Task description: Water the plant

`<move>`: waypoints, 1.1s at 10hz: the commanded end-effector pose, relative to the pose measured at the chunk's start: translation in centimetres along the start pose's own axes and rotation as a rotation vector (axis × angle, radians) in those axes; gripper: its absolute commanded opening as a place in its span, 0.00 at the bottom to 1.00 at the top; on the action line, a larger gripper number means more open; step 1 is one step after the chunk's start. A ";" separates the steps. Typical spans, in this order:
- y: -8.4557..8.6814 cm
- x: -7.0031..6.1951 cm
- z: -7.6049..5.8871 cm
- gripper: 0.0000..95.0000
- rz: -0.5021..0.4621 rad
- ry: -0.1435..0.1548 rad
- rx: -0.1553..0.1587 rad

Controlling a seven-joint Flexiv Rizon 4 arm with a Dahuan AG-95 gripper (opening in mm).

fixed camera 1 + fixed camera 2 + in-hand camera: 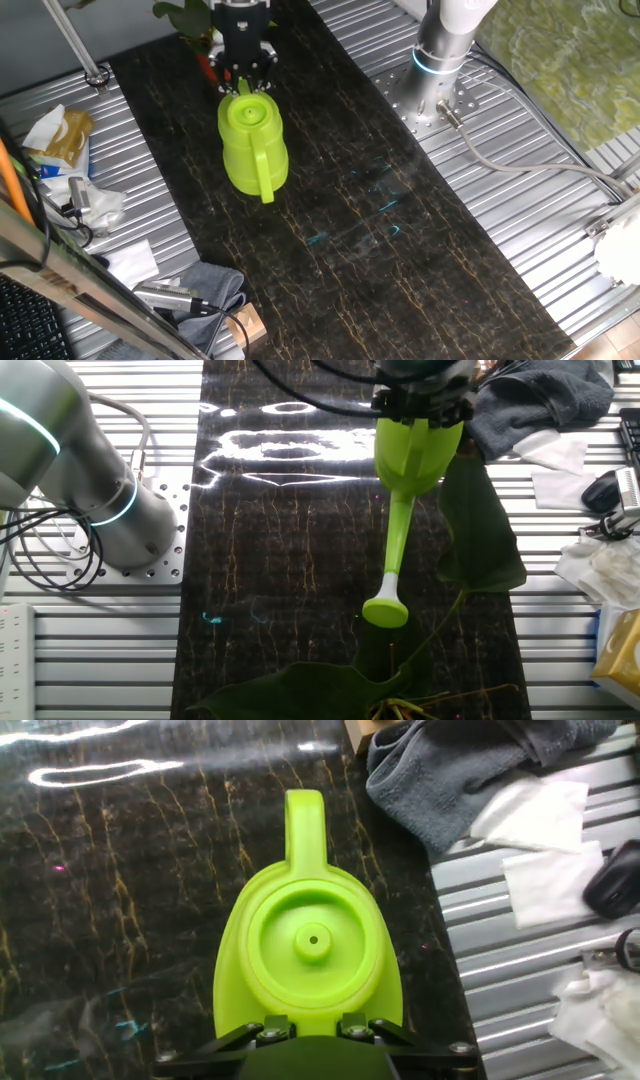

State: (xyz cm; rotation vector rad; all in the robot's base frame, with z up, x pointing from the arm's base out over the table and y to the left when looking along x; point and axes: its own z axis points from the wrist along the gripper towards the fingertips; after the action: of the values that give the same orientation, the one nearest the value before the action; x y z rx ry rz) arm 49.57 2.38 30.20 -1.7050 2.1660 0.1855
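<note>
The plant [190, 15] stands at the far end of the dark marble mat [400, 250], with broad dark leaves and a red-orange pot [207, 62] half hidden behind my hand. In the other fixed view its leaves [480, 530] fill the bottom middle. The lime-green watering can [252, 140] hangs upright just in front of it, handle away from the plant. Its spout [398, 530] reaches toward the leaves and its rose head [384, 610] hangs over them. My gripper [310, 1026] is shut on the can [310, 950] above the base of the spout, one finger [270, 1028] on each side.
A grey cloth [450, 770] and white tissues [530, 850] lie beside the mat near the can's handle, with a black mouse [615, 880] further out. Bags and tools [60, 140] clutter the slatted table there. My arm's base [90, 490] stands on the opposite side.
</note>
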 end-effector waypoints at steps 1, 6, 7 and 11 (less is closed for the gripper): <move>0.0 0.1 -1.2 0.00 0.001 -0.027 0.003; -1.1 -0.9 -1.6 0.00 0.003 -0.091 -0.003; -1.5 -1.3 -1.7 0.00 0.003 -0.106 -0.003; -1.8 -1.6 -1.9 0.00 0.008 -0.144 0.002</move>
State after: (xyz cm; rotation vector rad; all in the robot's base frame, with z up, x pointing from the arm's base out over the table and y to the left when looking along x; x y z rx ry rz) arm 51.31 2.77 32.39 -1.6295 2.0679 0.2988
